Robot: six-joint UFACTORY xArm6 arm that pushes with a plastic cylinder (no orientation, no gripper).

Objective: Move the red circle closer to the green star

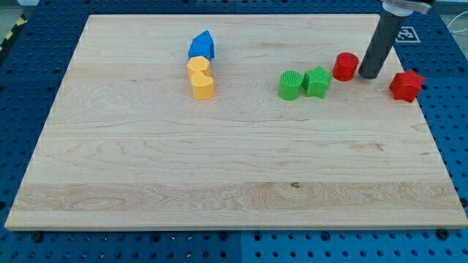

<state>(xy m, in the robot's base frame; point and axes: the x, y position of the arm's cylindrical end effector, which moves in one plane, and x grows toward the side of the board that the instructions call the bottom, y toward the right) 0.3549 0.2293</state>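
Now my tip [368, 75] sits near the board's [219, 190] top-right corner, a bare rod holding nothing, just off the red circle's [346, 66] right side, with the green star [317, 81] just left of the circle and the red star [406, 85] further right.

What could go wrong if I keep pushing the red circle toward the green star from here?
My tip sits right beside the red circle, on its right. The green star lies slightly lower in the view, so a straight leftward push may slide the circle past above it. The star appears to touch the green circle, so overshooting could shove both.
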